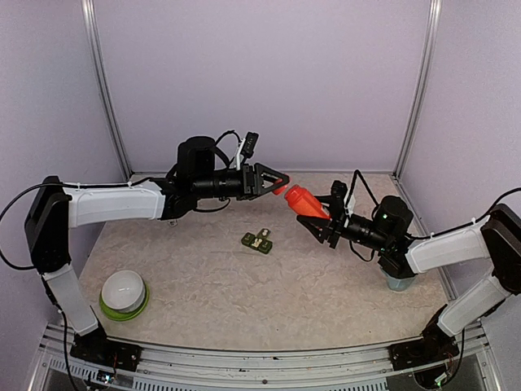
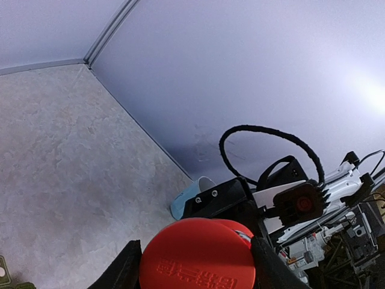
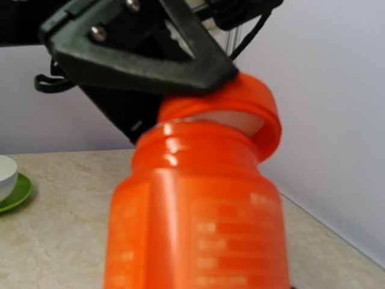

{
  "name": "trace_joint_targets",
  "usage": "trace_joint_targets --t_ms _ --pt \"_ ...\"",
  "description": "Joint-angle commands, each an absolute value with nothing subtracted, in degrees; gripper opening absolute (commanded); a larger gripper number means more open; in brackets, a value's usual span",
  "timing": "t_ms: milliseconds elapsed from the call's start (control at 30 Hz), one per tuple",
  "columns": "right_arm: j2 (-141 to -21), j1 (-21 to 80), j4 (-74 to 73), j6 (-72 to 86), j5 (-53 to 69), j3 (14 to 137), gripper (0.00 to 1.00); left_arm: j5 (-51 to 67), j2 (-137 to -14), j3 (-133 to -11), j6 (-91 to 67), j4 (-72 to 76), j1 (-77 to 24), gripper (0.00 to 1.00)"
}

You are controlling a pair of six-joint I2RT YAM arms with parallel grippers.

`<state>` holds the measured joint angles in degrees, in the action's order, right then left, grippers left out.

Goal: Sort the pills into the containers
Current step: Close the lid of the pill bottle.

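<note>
**Trainee:** Overhead view. What is the state of each arm?

**Technician:** The left fingers (image 1: 277,181) are clamped on the orange cap (image 1: 281,191), held above the far middle of the worktop (image 1: 203,277). The right fingers (image 1: 320,217) are clamped on the orange bottle (image 1: 302,201). The bottle is tilted, its neck pointing left towards the cap, with a small gap between the two.

**Trainee:** Where are the containers?

**Technician:** The containers (image 1: 257,242), a dark green strip, lie flat at the middle of the worktop, below both sets of fingers and touched by neither. A white bowl (image 1: 122,287) on a green plate (image 1: 110,310) sits at the near left. A pale blue mug (image 1: 399,282) stands at the right, under the right arm.

**Trainee:** Left wrist view?

**Technician:** The embossed top of the cap fills the lower edge, with one black finger pressed against each side. The right arm is behind it, and the mug stands by the wall.

**Trainee:** Right wrist view?

**Technician:** The bottle fills the frame. The cap is held tilted over the neck, raised on the right, with white showing under its rim. A black left finger bears on the cap from above. The bowl is at the left edge.
</note>
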<state>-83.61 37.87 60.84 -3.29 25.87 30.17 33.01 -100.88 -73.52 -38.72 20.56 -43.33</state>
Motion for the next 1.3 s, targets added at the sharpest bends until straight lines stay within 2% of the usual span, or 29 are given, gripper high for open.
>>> trace_joint_targets --t_ms 0,633,1033,1267 --pt "-83.4 38.5 62.3 -3.5 25.3 31.5 0.02 35.8 -101.0 -73.8 -40.9 24.3 -44.7 0.49" --pt "-83.4 38.9 60.1 -4.5 23.2 32.8 0.02 33.8 -103.0 -75.8 -42.1 21.1 -47.0 0.49" --pt "-83.0 46.3 55.2 -16.9 1.3 35.5 0.00 28.3 -104.4 -75.5 -45.5 16.8 -48.2 0.47" --pt "-82.7 48.0 56.4 -18.9 -1.4 35.1 0.00 29.7 -104.8 -75.8 -44.2 16.3 -48.3 0.47"
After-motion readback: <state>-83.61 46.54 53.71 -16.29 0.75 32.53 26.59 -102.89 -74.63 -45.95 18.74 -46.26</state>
